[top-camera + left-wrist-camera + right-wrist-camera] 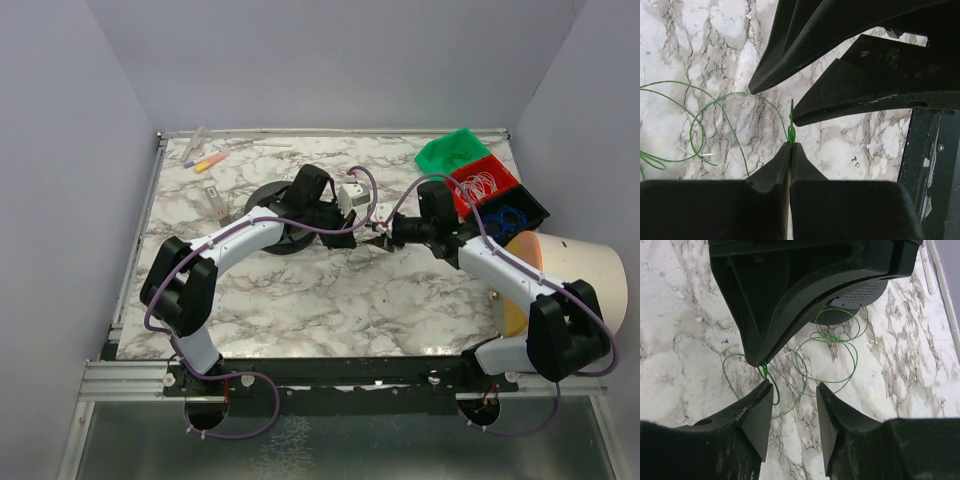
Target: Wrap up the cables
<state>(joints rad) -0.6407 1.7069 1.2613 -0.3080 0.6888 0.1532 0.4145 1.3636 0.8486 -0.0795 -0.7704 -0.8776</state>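
The cable in hand is a hair-thin green wire (pixel 715 107), hanging in loose loops above the marble table (pixel 300 300). My left gripper (pixel 791 146) is shut, pinching a small bend of the green wire (pixel 365 235) at its tips. It also shows in the right wrist view (pixel 762 362) and the top view. My right gripper (pixel 794 387) is open, its left finger just beside the pinched bend and its jaws over the wire loops (pixel 856 357). The two grippers meet tip to tip at mid table, right gripper (pixel 388 234). Whitish coiled wires (pixel 478 185) lie in a red bin.
A black round spool (pixel 272 215) sits under the left arm and shows in the right wrist view (pixel 855 300). A green bin (pixel 455 150), red bin (pixel 500 170) and black bin (pixel 525 205) stand at back right. A pale bucket (pixel 585 275) lies at right. Markers (pixel 205 160) lie at back left.
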